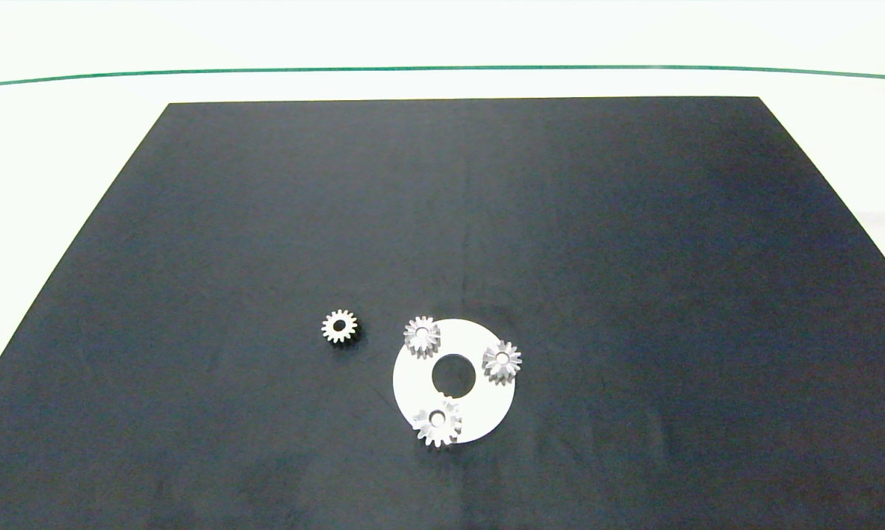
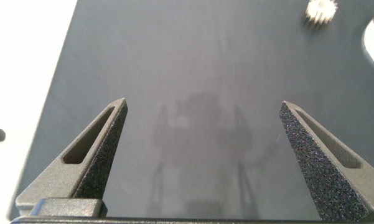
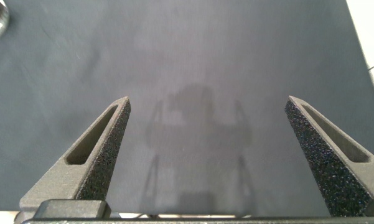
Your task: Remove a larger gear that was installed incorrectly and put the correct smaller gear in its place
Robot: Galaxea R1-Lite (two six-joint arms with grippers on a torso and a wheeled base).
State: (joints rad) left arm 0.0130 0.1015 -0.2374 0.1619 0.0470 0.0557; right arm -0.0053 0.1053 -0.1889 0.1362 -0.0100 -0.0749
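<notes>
Broadly, a white tabletop carries a large black mat, and neither arm shows in the head view. On the mat's near part lies a white ring-shaped plate with a round centre hole. Three silver gears sit on the plate around that hole: the larger gear at the plate's near edge, star-like with long teeth, a second gear at the far left edge and a third gear at the right edge. The smaller gear lies alone on the mat, near the plate's left side and apart from it. The left gripper hangs above bare mat, fingers spread wide and empty; the right gripper likewise.
</notes>
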